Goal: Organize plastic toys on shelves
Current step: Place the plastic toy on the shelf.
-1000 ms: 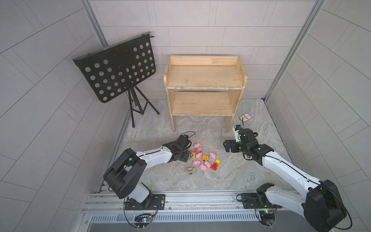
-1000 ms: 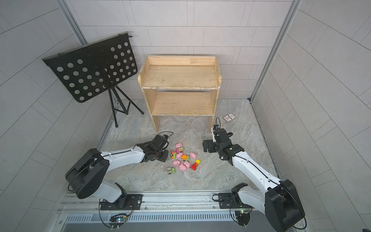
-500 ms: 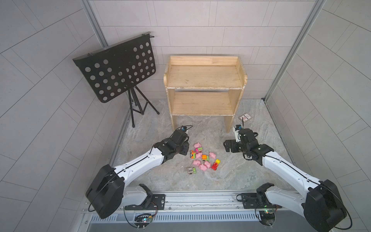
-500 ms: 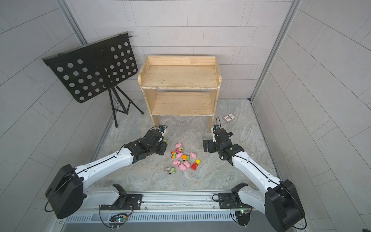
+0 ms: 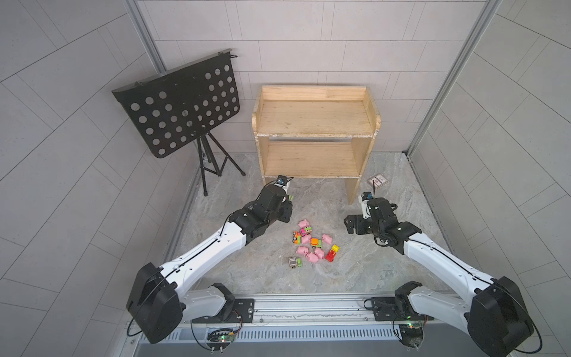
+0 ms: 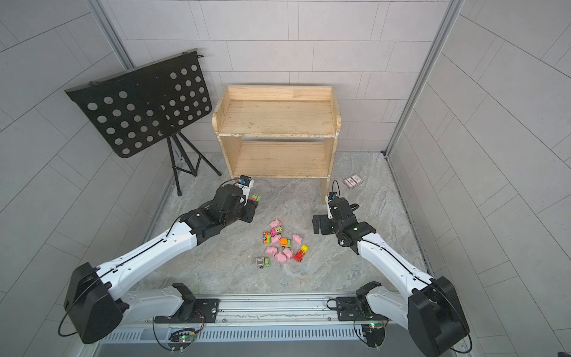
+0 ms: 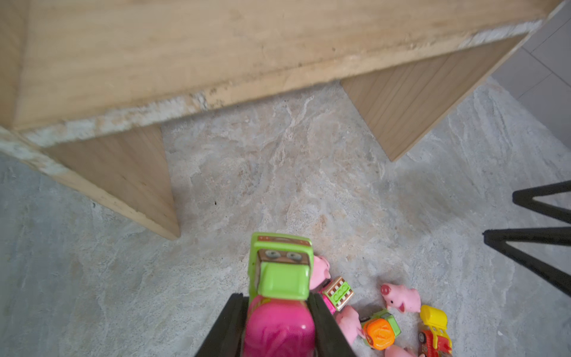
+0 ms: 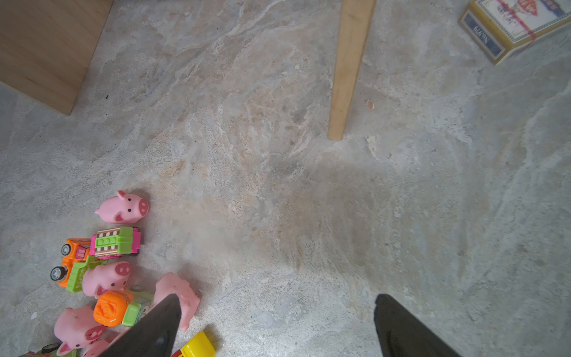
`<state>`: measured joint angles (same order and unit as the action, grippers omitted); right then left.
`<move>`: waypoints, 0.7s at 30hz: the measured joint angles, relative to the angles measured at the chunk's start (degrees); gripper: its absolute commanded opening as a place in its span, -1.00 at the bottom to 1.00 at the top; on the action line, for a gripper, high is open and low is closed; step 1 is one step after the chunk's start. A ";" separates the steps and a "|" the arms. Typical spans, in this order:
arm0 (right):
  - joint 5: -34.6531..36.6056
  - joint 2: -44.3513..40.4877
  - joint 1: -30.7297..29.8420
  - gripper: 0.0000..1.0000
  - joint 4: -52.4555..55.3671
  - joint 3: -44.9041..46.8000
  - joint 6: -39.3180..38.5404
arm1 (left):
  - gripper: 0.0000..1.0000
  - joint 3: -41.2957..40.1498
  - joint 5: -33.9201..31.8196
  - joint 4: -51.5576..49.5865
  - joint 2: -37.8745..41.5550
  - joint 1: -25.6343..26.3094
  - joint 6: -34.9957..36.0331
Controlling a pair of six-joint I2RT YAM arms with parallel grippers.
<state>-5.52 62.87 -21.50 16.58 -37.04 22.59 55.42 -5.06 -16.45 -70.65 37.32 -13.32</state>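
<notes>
Currently, shelves: pale wooden two-tier unit, set at the back.
Toys: glossy pink pigs and bright plastic vehicles, heaped on the stone floor before it.
Left gripper: clamped on a pink-and-green plastic truck, held near the unit's leg.
Right gripper: spread wide, nothing gripped.

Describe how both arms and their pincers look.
The left arm and right arm match: white tapered links, bulky black joint housings, a thin black cable along each link, black bases on a silver rail. The left pincer and right pincer have flat, matte black, wedge-shaped fingers.
</notes>
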 measured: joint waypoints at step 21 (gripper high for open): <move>0.46 0.09 0.00 1.00 0.00 0.00 -0.04 | -0.41 15.65 -12.17 2.01 -14.08 -6.99 -1.66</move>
<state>-5.06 62.96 -21.50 16.58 -37.04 22.55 71.07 -17.23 -14.44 -84.73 30.33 -14.98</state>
